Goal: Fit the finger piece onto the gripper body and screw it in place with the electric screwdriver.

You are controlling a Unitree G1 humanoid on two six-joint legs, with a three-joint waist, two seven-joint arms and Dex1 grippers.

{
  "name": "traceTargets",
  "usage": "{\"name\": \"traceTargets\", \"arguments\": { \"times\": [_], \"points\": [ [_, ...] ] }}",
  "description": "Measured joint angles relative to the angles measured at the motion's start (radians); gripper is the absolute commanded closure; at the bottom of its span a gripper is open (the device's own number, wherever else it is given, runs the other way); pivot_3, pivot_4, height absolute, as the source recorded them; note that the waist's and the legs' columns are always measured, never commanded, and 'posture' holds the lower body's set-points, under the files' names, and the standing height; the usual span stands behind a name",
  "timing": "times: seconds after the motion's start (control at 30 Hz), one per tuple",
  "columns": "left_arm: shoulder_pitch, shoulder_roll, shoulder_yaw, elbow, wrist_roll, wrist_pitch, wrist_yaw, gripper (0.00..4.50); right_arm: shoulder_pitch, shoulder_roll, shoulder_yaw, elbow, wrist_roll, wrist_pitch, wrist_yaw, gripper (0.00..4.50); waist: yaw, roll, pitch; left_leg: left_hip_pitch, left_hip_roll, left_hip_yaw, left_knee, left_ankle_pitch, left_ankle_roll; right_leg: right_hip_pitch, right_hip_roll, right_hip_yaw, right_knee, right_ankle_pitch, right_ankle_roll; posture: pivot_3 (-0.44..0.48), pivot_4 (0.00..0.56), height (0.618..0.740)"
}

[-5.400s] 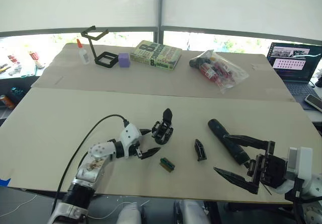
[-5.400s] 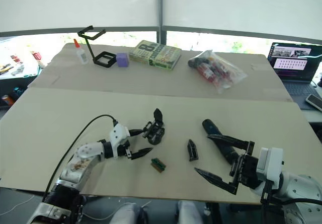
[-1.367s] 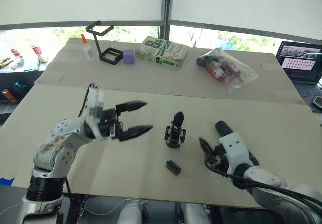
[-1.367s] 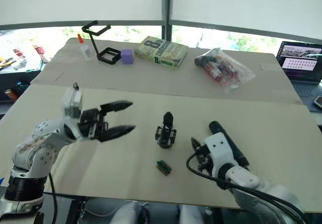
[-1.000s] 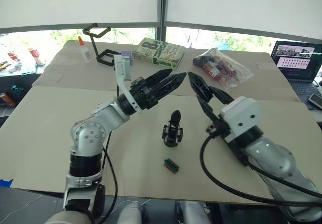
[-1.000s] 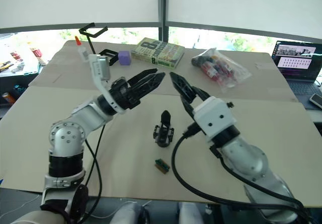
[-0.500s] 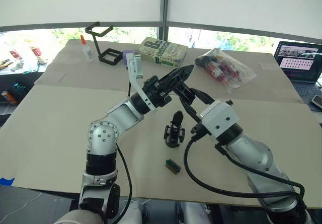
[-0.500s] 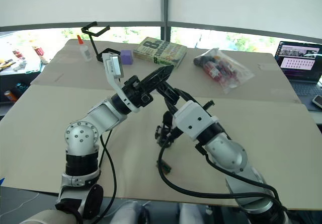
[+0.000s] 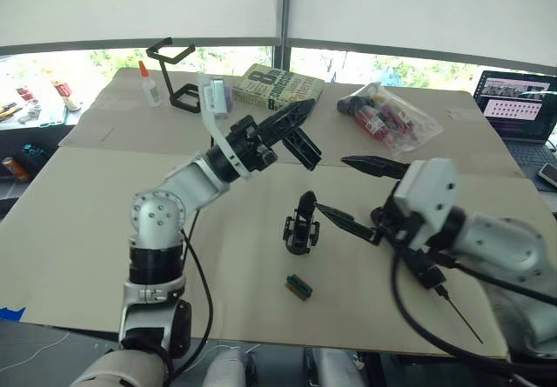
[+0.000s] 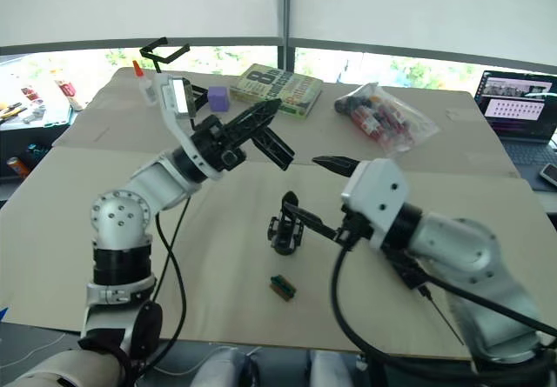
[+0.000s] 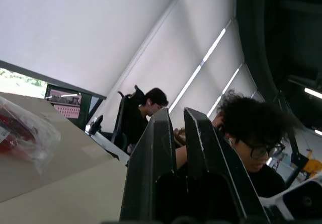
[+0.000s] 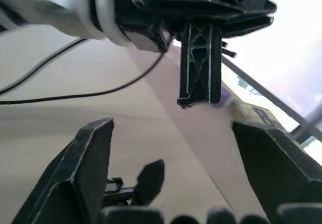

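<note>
Since half a second ago the finger piece is being carried clear in the left gripper, and the right gripper is backing away from it toward the robot's right. That piece is hanging from the left fingers, which are closed on it, long axis pointing down toward the table, high above the body. The body is standing upright mid-table, finger tip up, below and a little right of the piece. The right gripper is hovering just beside the body with its jaws spread wide, holding nothing. I'd say the left arm is the one that must lower the piece onto the body. A small green block is lying nearer the table's edge.
</note>
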Motion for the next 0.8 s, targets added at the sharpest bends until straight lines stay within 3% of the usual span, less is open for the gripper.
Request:
{"name": "traceTargets", "arguments": {
  "times": [0.13,0.2,0.37,0.6,0.8],
  "points": [
    [-0.087,0.216,-0.125,0.078,0.07,0.139,-0.251,4.5,-0.142,-0.144,-0.035,0.156,0.21,0.209,0.106,0.59,-0.004,0.0,0.001,0.0,0.0,0.0,-0.001,0.0,0.001,0.0,0.0,0.0,0.0,0.0,-0.001,0.0,0.15,0.74],
    [-0.133,0.264,-0.192,0.084,0.113,0.172,-0.37,4.5,-0.224,-0.16,-0.001,0.226,0.309,0.333,0.135,0.59,-0.004,0.0,0.001,-0.001,0.0,0.0,-0.001,0.0,0.001,-0.001,0.0,-0.001,-0.001,0.0,-0.001,0.0,0.15,0.74],
    [-0.173,0.268,-0.282,0.073,0.18,0.171,-0.532,4.5,-0.401,-0.109,0.137,0.328,0.411,0.553,0.109,0.59,-0.001,0.001,0.002,-0.003,0.001,-0.001,-0.001,0.0,0.001,-0.003,-0.001,-0.001,-0.001,0.0,-0.001,0.0,0.15,0.74],
    [-0.172,0.231,-0.29,0.066,0.216,0.187,-0.564,4.5,-0.555,0.067,0.198,0.405,0.519,0.793,-0.03,0.59,-0.001,0.002,0.002,-0.011,0.001,-0.002,0.0,0.0,0.001,-0.008,-0.002,-0.004,0.001,0.001,0.0,0.0,0.15,0.74],
    [-0.167,0.234,-0.293,0.05,0.253,0.191,-0.573,4.5,-0.572,0.108,0.195,0.414,0.539,0.859,-0.09,0.59,0.002,0.002,0.002,-0.022,0.0,-0.005,0.006,0.0,0.001,-0.015,-0.003,-0.01,0.006,0.001,0.001,0.0,0.15,0.74]
  ]
}}
